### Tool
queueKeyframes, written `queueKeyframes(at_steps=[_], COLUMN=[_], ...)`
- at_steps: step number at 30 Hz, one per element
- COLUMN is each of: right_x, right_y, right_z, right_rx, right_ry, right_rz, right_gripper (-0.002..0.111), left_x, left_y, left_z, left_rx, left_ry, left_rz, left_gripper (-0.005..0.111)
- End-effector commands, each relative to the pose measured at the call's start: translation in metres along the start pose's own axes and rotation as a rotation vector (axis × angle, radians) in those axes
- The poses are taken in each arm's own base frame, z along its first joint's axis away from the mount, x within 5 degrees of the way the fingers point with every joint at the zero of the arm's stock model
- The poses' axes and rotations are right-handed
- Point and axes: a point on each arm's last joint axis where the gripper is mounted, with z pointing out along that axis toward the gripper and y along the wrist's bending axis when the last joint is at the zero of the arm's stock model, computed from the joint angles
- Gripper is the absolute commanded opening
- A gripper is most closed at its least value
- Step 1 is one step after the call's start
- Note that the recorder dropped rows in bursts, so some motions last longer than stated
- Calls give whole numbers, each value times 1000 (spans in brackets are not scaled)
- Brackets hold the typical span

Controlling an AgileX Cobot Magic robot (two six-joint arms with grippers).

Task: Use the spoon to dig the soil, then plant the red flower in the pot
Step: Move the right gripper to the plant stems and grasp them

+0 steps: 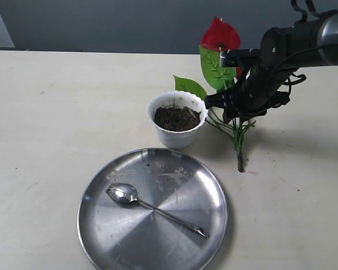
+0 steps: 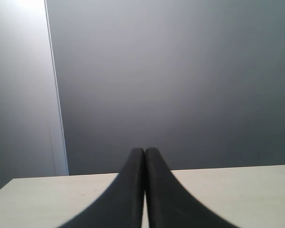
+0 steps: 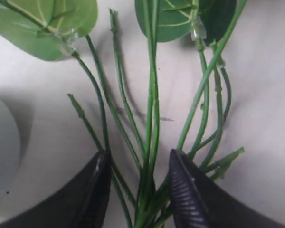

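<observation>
— Exterior view first: where is the red flower point(image 1: 220, 35) seen?

— It is seen to the right of the pot point(image 1: 177, 130), lying on the table, with its brown base toward the viewer and its bloom at the far side. Its stems are reached by the right gripper point(image 1: 232, 109), which comes in from the right.

— Is the flower gripped?

— In the right wrist view, the stems point(image 3: 151, 118) are bracketed by the right gripper point(image 3: 138, 180), whose two dark fingers point(image 3: 187, 194) are set apart with the bundle between them. Whether the stems are squeezed tight cannot be told; the jaws are seen parted around them, partly closed.

— And the soil point(image 1: 176, 118)?

— It is held inside the white pot, filling it nearly to the scalloped rim. A green leaf point(image 1: 190, 86) is seen just behind the pot.

— Where is the spoon point(image 1: 152, 207) found?

— It is laid on the round steel plate point(image 1: 118, 236), near the viewer in front of the pot, bowl to the left and handle pointing right and nearer.

— What is shown of the other arm?

— In the left wrist view, the left gripper point(image 2: 145, 156) is seen with its fingertips pressed together and nothing between them, above the pale table point(image 2: 237, 190), facing a grey wall point(image 2: 180, 85).
</observation>
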Motion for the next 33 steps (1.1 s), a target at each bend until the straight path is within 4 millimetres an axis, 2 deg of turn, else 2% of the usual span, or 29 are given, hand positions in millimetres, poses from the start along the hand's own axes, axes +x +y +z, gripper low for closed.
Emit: queueKeyframes(at_steps=[1, 3, 6, 7, 12, 15, 22, 33], right_x=[-1, -3, -2, -2, -1, 0, -6, -24], right_y=[-3, -3, -5, -5, -5, -5, -5, -1], right_z=[9, 10, 10, 10, 10, 9, -7, -68], right_rx=[4, 6, 29, 31, 32, 33, 35, 31], right_ry=[-8, -25, -20, -13, -4, 6, -53, -279], right_rz=[-11, -17, -52, -54, -53, -54, -67, -103], right_gripper=[40, 36, 15, 11, 10, 0, -1, -1], left_x=[-1, -1, -1, -1, -1, -1, -1, -1], left_y=[0, 0, 0, 0, 0, 0, 0, 0], left_z=[0, 0, 0, 0, 0, 0, 0, 0], left_rx=[7, 7, 7, 7, 7, 7, 7, 7], left_ry=[-9, -9, -9, -9, -9, -9, -9, -9], left_rz=[-13, -13, -13, -13, -13, -13, -13, -13], left_gripper=[0, 0, 0, 0, 0, 0, 0, 0])
